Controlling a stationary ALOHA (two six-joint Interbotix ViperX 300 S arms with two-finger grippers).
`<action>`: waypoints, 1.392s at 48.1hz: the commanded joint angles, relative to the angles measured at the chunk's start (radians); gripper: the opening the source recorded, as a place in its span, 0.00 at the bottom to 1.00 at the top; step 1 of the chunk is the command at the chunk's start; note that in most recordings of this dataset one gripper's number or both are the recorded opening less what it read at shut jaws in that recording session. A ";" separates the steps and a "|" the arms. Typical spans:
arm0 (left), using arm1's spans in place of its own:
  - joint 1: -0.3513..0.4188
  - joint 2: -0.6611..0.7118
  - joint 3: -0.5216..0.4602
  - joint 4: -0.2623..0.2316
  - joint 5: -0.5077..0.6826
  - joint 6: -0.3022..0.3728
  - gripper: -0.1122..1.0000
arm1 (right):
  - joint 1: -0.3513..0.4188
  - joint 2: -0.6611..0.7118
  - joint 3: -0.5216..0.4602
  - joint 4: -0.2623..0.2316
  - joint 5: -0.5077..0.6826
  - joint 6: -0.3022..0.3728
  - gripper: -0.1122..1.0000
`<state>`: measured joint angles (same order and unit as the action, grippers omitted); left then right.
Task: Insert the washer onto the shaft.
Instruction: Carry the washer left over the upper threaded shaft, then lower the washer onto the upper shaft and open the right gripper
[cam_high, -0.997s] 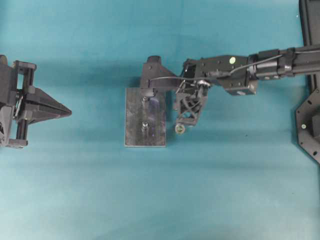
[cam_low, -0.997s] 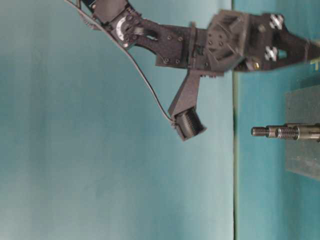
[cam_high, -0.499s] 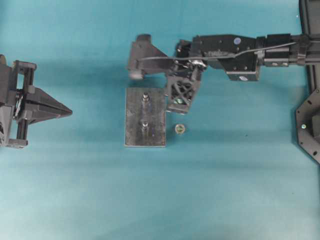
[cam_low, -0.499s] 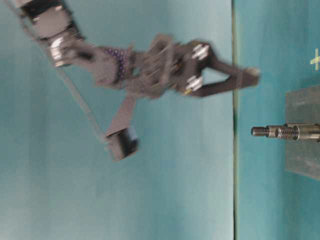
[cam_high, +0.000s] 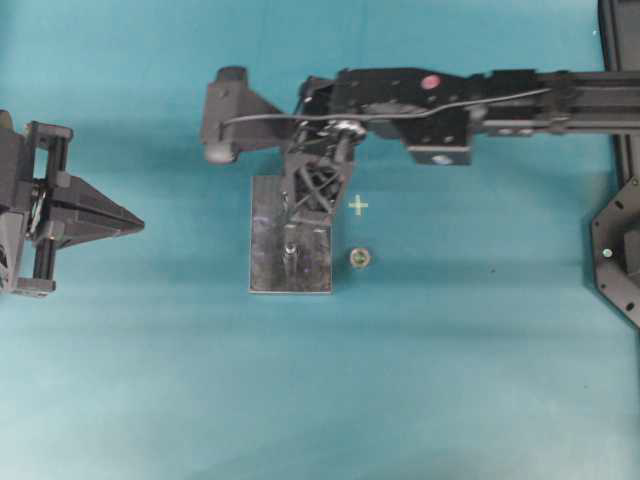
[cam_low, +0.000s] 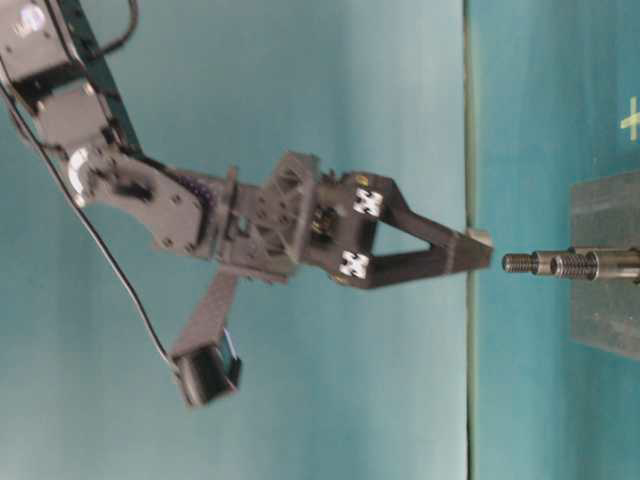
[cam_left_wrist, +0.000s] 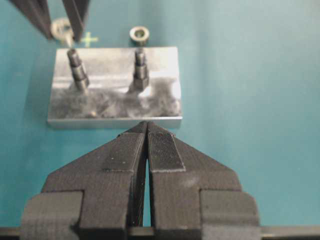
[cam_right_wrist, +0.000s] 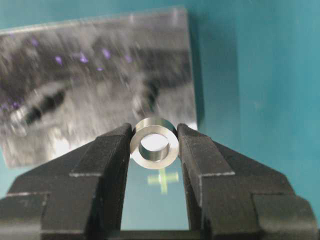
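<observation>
While angled down above plate (cam_high: 290, 235), right hand (cam_right_wrist: 154, 145) pinches washer (cam_right_wrist: 154, 142), left hand (cam_left_wrist: 146, 150) shut, parked.

table (cam_high: 450, 380): teal; on it: metal plate (cam_high: 268, 265); small ring (cam_high: 359, 258); cross mark (cam_high: 358, 206)

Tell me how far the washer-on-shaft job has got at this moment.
Done: the right gripper has picked up a washer and holds it clamped between its fingers. In hand: the gripper is above the metal plate, close to the two shafts. Left: lining the washer up and lowering it onto a shaft. A second ring lies on the table beside the plate. The left gripper is shut, off to the side.
</observation>
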<state>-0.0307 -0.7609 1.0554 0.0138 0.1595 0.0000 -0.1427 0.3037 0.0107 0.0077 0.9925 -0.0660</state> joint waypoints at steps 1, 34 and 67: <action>-0.002 -0.002 -0.011 0.003 -0.011 -0.003 0.10 | 0.009 -0.009 -0.038 0.002 0.008 -0.012 0.40; -0.002 -0.035 0.008 0.003 -0.009 -0.006 0.10 | -0.002 0.038 -0.044 0.002 -0.009 -0.020 0.40; -0.002 -0.040 0.005 0.003 -0.009 -0.006 0.10 | 0.003 0.054 -0.046 0.055 0.012 -0.020 0.80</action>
<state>-0.0307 -0.7977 1.0769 0.0153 0.1580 -0.0046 -0.1549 0.3774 -0.0123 0.0399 1.0032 -0.0767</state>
